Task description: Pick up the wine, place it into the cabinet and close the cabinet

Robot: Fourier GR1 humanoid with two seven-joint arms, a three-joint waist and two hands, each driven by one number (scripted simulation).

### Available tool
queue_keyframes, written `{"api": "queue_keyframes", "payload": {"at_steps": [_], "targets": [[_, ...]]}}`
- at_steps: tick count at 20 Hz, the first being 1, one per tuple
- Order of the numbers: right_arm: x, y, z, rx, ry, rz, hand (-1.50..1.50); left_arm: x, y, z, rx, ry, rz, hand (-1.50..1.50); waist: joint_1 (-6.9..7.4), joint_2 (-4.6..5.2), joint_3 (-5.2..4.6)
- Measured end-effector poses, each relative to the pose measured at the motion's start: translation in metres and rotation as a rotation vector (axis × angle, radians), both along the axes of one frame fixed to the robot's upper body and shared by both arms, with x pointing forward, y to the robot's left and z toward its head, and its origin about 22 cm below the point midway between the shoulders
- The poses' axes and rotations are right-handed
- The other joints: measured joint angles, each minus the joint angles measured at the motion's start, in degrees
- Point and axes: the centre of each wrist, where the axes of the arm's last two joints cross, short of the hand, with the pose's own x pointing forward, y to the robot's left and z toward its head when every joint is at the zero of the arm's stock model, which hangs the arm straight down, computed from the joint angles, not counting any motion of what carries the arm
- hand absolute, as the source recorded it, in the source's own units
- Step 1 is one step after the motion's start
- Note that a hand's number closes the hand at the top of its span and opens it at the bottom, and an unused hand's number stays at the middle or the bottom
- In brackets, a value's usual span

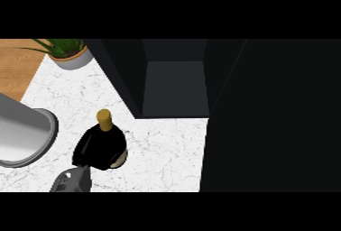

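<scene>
The wine bottle (104, 122) is dark glass with a gold cap, over the white marble counter (166, 144) left of centre. My left hand (85, 157) is curled round its body, coming up from a grey wrist at the lower edge. The black fingers blend with the dark glass, so the bottle's lower part is mostly hidden; a pale sliver of label shows at its right. The dark cabinet (174, 85) stands open just beyond and to the right of the bottle, its inside bare. The cabinet door (273, 117) is swung out and fills the right side. My right hand does not show.
A grey metal container stands at the left edge, close beside the bottle. A potted plant (66, 53) stands at the far left corner, near a wooden surface (16, 63). The counter runs between the bottle and the cabinet front.
</scene>
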Motion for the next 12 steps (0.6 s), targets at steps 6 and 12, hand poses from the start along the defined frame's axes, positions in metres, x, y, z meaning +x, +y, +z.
{"api": "queue_keyframes", "payload": {"at_steps": [6,12], "targets": [[0.002,0.002,-0.001,0.006,0.004,0.003,-1.5,-0.036,0.017,-0.012,-0.056,-0.103,0.254,1.5,0.64,-0.19,-0.05],[0.0,0.002,-0.002,0.007,0.009,0.005,-1.5,-0.051,0.015,-0.003,-0.121,-0.208,0.315,1.5,0.5,-0.18,-0.03]]}}
